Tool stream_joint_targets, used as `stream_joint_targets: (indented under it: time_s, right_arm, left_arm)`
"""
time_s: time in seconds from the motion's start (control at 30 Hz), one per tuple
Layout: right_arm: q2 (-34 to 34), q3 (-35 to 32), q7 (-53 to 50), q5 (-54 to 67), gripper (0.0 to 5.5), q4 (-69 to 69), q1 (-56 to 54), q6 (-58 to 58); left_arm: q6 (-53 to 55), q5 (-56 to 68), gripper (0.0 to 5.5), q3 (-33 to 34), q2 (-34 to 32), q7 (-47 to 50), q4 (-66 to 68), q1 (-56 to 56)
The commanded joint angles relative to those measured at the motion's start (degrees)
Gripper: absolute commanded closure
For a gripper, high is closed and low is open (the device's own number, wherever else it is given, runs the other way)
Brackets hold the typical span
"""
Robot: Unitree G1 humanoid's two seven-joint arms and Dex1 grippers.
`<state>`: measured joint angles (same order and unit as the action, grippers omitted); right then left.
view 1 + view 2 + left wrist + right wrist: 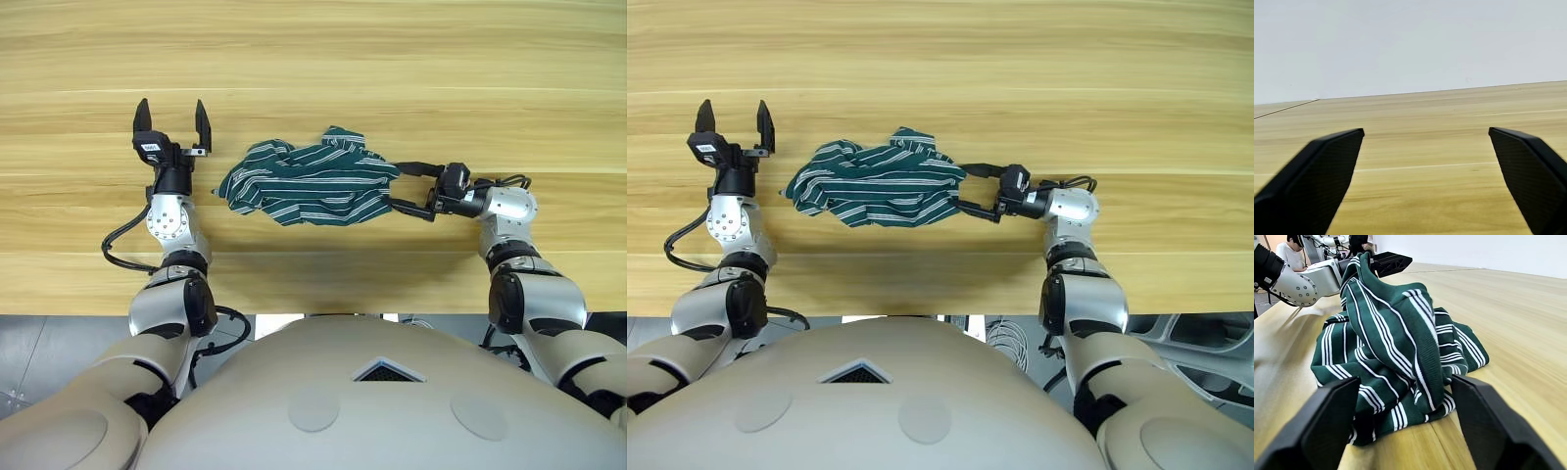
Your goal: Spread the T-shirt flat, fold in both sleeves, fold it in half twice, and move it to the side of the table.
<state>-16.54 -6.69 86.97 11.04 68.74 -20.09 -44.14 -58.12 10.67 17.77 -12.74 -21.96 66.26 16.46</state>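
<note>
Right now the T-shirt (309, 184) lies bunched in a heap mid-surface (392, 59), between my arms. My right pincer (397, 186) is spread apart, straddling the heap's right edge. The left pincer (172, 108) stands wide apart just beside its left edge, touching nothing. If I close now, I risk pinching several layers and dragging the wad instead of spreading it.

Bright, even light falls from overhead on the desk (411, 69), leaving a mild pale sheen on its far boards. The T-shirt (309, 184) casts only a soft, narrow shadow along its near side, and its deeper folds go dark.
</note>
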Motion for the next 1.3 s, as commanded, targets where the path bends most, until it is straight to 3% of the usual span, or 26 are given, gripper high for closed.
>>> stream_joint_targets:
  time_s: [0.03,0.33,0.53,0.67,0.83,0.93,1.1,1.3]
  right_arm:
    - [0.09,0.65,-0.95,-0.64,2.79,-0.69,-0.90,-0.85]
    - [0.07,1.62,-3.38,-1.19,4.37,-0.65,-1.22,-1.87]
    - [-0.22,1.76,-2.60,-0.66,5.48,-1.34,-1.19,-2.08]
    - [-0.45,1.99,-1.47,-0.18,5.48,-2.35,-1.24,-2.00]
    - [-0.60,2.16,-2.05,-0.24,5.48,-2.93,-0.65,-2.56]
    - [-0.81,2.28,-2.30,-0.30,5.48,-2.69,-0.64,-2.54]
    - [-1.14,2.37,-2.66,-0.37,5.48,-2.58,-0.89,-2.39]
    - [-1.07,2.54,-2.90,-0.43,5.50,-2.76,-0.59,-2.86]
  left_arm:
    - [0.07,0.20,0.89,-0.06,-0.40,-0.38,-0.61,-0.19]
    - [0.14,0.00,0.89,-0.18,-0.44,-0.39,-0.82,-0.47]
    - [-0.63,0.90,0.89,-1.60,-1.59,-6.43,-3.99,-3.68]
    - [4.69,11.68,0.89,-1.80,-3.58,-23.25,-14.43,-10.77]
    - [23.88,32.32,0.89,1.62,-7.95,-43.32,-36.98,-23.39]
    - [29.63,32.45,0.89,-1.01,-9.48,-49.99,-43.38,-29.04]
    - [33.59,23.36,0.89,-6.83,-10.95,-51.23,-45.75,-32.32]
    - [28.42,12.49,1.07,-9.76,-9.50,-45.32,-40.69,-29.45]
